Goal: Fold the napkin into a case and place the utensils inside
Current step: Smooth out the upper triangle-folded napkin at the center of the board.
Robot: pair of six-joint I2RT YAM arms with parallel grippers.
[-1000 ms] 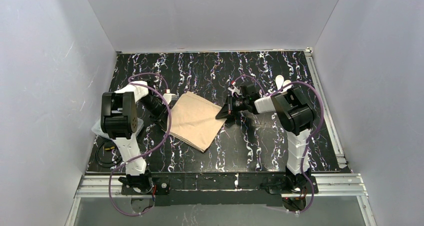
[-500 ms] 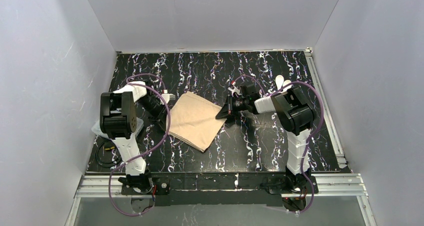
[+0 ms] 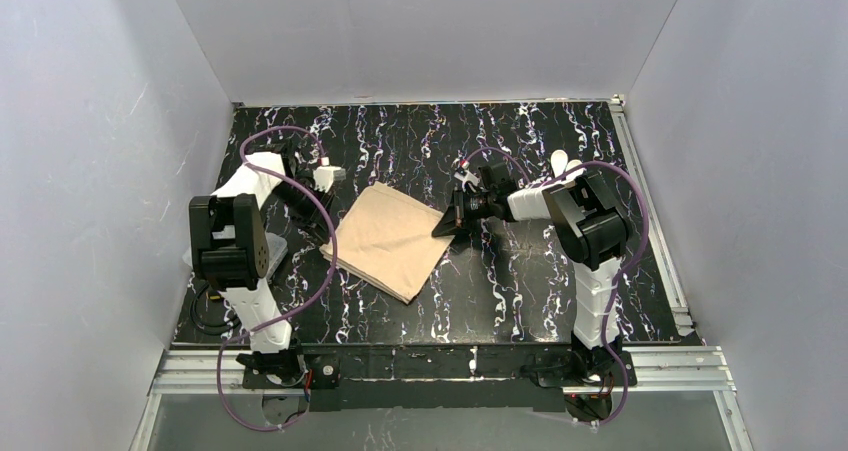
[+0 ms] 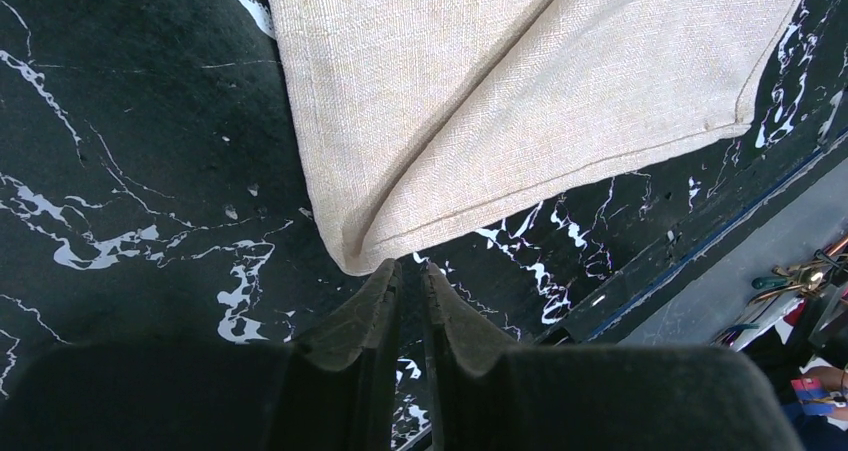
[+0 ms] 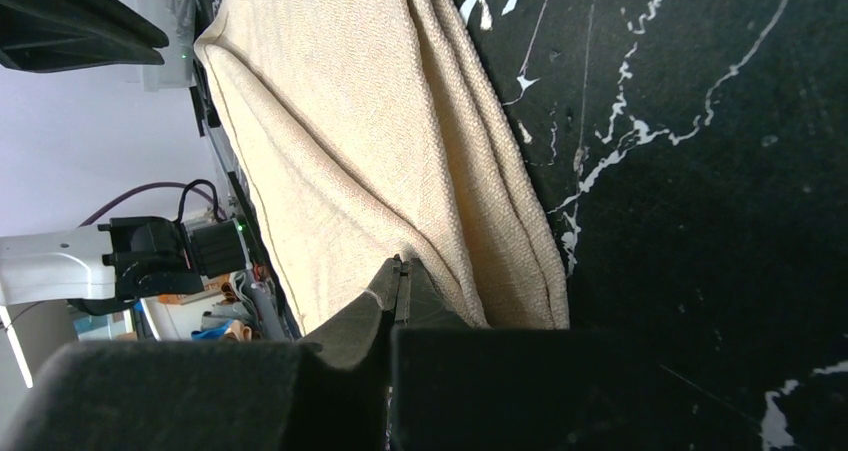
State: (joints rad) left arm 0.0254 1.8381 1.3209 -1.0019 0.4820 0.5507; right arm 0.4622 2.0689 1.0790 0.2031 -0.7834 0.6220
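Note:
The beige napkin (image 3: 390, 241) lies folded in the middle of the table. My right gripper (image 3: 447, 226) is shut on its right corner; in the right wrist view the fingertips (image 5: 400, 266) pinch the cloth (image 5: 350, 121), which bunches in ridges. My left gripper (image 3: 322, 239) is at the napkin's left corner. In the left wrist view its tips (image 4: 410, 269) stand just off the folded corner (image 4: 480, 91), a narrow gap between them, holding nothing. A white utensil (image 3: 560, 161) lies at the back right, behind the right arm.
A clear plastic box (image 3: 272, 249) sits at the left, partly under the left arm. Purple cables loop over both arms. The table's metal rail (image 3: 660, 211) runs along the right, and grey walls close in three sides.
My left arm has lifted, and its wrist has turned toward the napkin's left corner. The right gripper and the napkin have hardly moved.

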